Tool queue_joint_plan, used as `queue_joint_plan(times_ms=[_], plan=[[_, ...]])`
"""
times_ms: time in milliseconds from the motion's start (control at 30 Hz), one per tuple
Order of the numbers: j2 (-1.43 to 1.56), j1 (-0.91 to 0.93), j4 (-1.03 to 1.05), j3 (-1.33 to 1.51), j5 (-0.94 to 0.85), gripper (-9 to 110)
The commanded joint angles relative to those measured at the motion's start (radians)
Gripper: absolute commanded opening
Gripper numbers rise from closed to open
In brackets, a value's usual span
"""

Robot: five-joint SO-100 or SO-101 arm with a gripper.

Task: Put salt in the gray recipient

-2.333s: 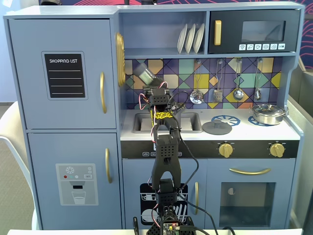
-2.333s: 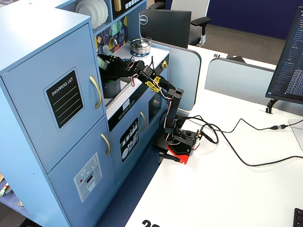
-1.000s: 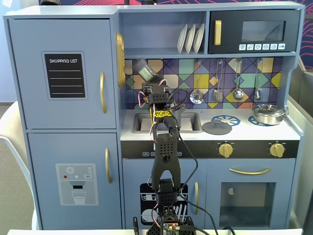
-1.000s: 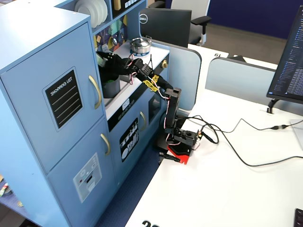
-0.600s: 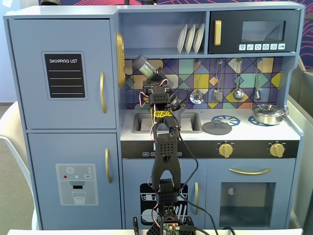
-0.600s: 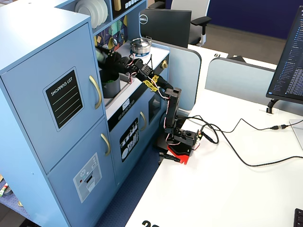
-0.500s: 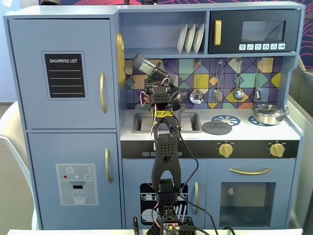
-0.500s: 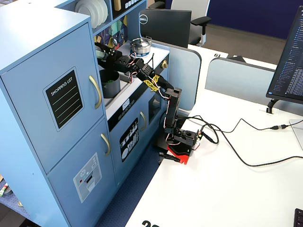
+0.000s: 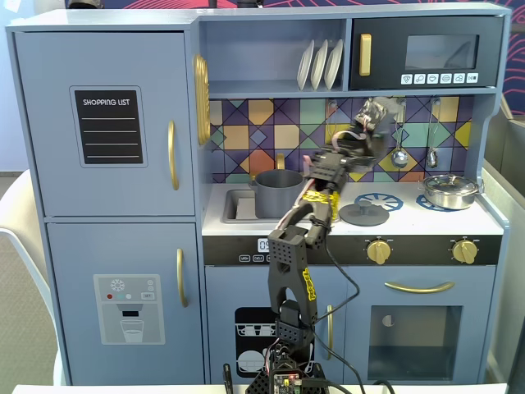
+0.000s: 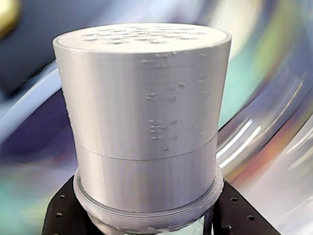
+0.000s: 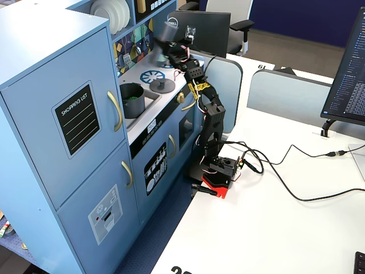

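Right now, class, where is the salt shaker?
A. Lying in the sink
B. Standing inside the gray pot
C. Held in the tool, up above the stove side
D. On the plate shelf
C: the salt shaker sits gripped in the tool, raised over the stovetop to the right of the gray pot in the front fixed view.

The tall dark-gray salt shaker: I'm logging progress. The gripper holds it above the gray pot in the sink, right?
Not above the pot. The front fixed view shows the gripper holding the salt shaker over the stovetop, right of the matte gray pot in the sink.
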Motion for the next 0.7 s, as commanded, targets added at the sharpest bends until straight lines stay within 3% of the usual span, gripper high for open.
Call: queue_joint_plan(times_ms=[0, 267, 667], plan=[[-0.011, 0.120, -0.052, -0.035, -0.295, 0], [-0.005, 0.172, -0.353, 0.304, -0.387, 0], [-0.097, 0.187, -0.480, 0.362, -0.345, 0]])
